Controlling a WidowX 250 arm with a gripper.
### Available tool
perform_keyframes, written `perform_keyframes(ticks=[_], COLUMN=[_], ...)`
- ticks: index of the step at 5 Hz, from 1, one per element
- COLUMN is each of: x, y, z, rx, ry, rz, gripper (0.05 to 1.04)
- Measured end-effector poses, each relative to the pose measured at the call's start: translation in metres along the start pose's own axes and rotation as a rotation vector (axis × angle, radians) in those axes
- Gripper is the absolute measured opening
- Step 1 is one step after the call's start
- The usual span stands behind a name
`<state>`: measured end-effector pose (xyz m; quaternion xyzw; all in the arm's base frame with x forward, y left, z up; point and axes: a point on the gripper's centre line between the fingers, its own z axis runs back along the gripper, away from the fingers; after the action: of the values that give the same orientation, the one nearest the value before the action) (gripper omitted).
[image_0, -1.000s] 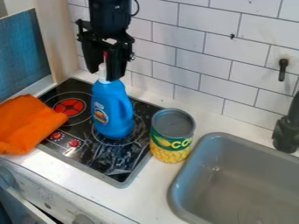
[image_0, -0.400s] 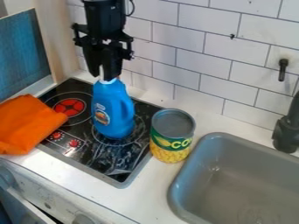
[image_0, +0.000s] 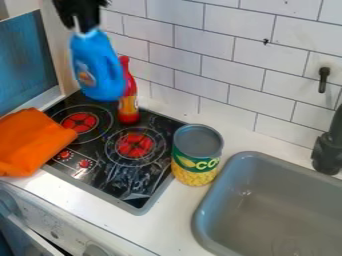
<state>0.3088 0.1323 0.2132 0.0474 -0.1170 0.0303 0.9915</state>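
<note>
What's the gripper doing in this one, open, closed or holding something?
Gripper: closed on the neck of the blue bottle, holding it up above the stove.

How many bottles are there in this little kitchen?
2: a blue bottle, held up in the air by the robot's jaws, and a red bottle, standing toward the back of the black stovetop.
</note>
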Motion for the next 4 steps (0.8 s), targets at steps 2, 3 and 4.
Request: perform_keyframes(ticks=[2,3,4], x=[0.019,0.017,0.018], y=[0.056,0.077,0.080], z=[0.011,-0.007,-0.021], rx=[0.070,0.090,0.070], ry=[0.016,0.111,0.153], rz=[-0.062,-0.044,-0.030], gripper=[0.412,0.412,0.412])
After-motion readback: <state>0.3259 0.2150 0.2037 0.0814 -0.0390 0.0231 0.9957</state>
